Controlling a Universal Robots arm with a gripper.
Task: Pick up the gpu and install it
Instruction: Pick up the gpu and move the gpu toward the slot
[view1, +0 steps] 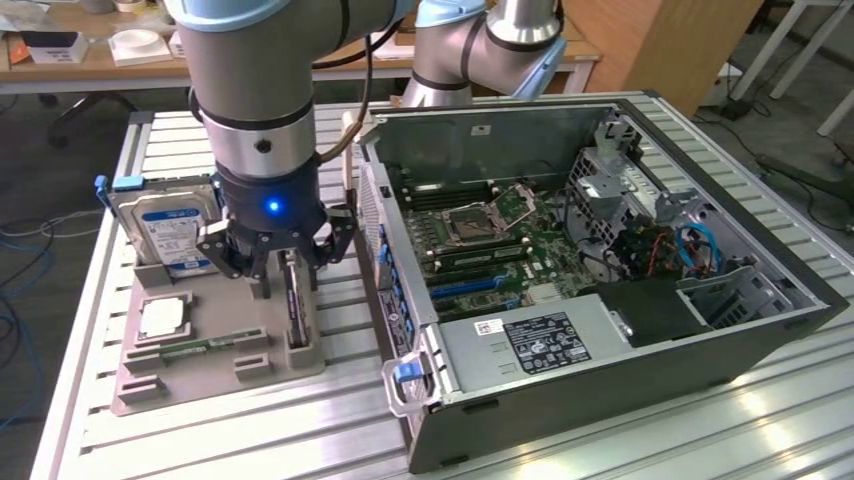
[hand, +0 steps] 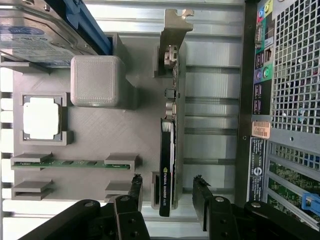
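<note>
The gpu (view1: 296, 302) stands on its edge in a slot of the grey holder (view1: 200, 385) on the exterior view's left. In the wrist view the gpu (hand: 167, 150) appears edge-on as a thin dark card, with its silver bracket (hand: 173, 27) at the far end. My gripper (view1: 286, 262) hangs straight above the card. It is open: the gripper (hand: 167, 182) has one black finger on each side of the card's near end, and both are apart from it.
The holder also carries a hard drive (view1: 164, 225), a square processor chip (view1: 163, 318) and a green memory stick (hand: 70, 163). The open computer case (view1: 747, 345) lies on the exterior view's right, close beside the holder, with its motherboard (view1: 494, 250) exposed.
</note>
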